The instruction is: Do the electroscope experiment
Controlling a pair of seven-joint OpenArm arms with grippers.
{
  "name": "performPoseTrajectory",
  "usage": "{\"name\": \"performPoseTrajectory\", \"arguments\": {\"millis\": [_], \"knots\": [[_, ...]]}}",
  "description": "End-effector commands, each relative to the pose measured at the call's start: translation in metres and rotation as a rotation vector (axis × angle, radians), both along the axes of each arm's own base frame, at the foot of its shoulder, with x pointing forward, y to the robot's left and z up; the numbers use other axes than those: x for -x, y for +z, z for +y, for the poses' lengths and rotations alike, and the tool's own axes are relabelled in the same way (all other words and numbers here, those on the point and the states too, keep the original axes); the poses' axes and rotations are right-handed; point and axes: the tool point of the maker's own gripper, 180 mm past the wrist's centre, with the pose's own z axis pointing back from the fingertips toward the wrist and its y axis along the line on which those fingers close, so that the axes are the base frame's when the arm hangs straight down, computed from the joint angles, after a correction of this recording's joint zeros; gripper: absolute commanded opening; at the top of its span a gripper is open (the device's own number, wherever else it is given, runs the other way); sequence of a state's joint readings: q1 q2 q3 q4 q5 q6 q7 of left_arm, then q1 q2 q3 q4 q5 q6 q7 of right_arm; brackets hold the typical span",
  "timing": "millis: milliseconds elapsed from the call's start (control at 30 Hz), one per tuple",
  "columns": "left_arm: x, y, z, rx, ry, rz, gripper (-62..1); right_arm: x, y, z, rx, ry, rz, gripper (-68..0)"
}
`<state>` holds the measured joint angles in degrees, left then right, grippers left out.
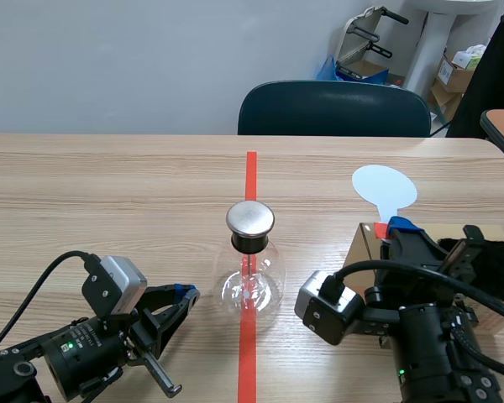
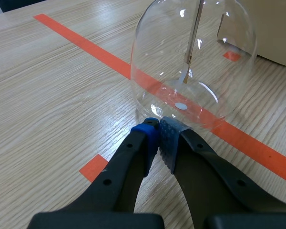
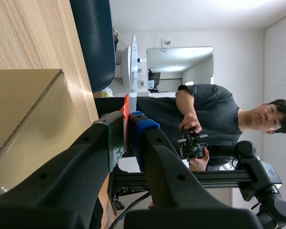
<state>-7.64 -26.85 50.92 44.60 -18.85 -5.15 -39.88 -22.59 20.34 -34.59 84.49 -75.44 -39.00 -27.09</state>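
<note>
Left gripper [image 1: 183,294], at the lower left of the scene view, has its fingers pressed together on nothing, tips near the electroscope [image 1: 250,273]. This stands at centre on the tape line [image 1: 251,172]. Right gripper [image 1: 395,228], at lower right, is clamped on the orange handle of a paddle [image 1: 385,189], above a box [image 1: 363,245].

My left arm [image 1: 63,357] and right arm [image 1: 437,357] are black. My left end effector [image 2: 158,128] and right end effector [image 3: 126,125] have thick black fingers tipped with dotted pads [image 2: 169,138], blue or grey-green. Grey camera boxes [image 1: 115,284] sit at my wrists, with black cables [image 1: 34,290] and small green lights [image 1: 67,345].
</note>
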Motion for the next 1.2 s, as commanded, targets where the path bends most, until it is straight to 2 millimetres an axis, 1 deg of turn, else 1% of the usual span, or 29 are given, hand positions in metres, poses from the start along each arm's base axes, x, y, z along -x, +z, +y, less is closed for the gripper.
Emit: {"name": "performPoseTrajectory", "arguments": {"millis": [0,833,967,1167], "knots": [[-0.005,0.009,-0.002,0.02,-0.003,-0.026,-57.8,-0.004,0.011,-0.001,-0.012,-0.004,-0.039,-65.8],[-0.005,0.009,-0.002,0.02,-0.003,-0.026,-57.8,-0.004,0.012,0.0,-0.011,0.005,-0.04,-65.8],[-0.005,0.009,-0.002,0.02,-0.003,-0.026,-57.8,-0.004,0.012,0.007,-0.009,0.044,-0.042,-65.8],[-0.005,0.009,-0.002,0.02,-0.003,-0.026,-57.8,-0.001,0.013,0.028,-0.001,0.162,-0.048,-65.8]]}}
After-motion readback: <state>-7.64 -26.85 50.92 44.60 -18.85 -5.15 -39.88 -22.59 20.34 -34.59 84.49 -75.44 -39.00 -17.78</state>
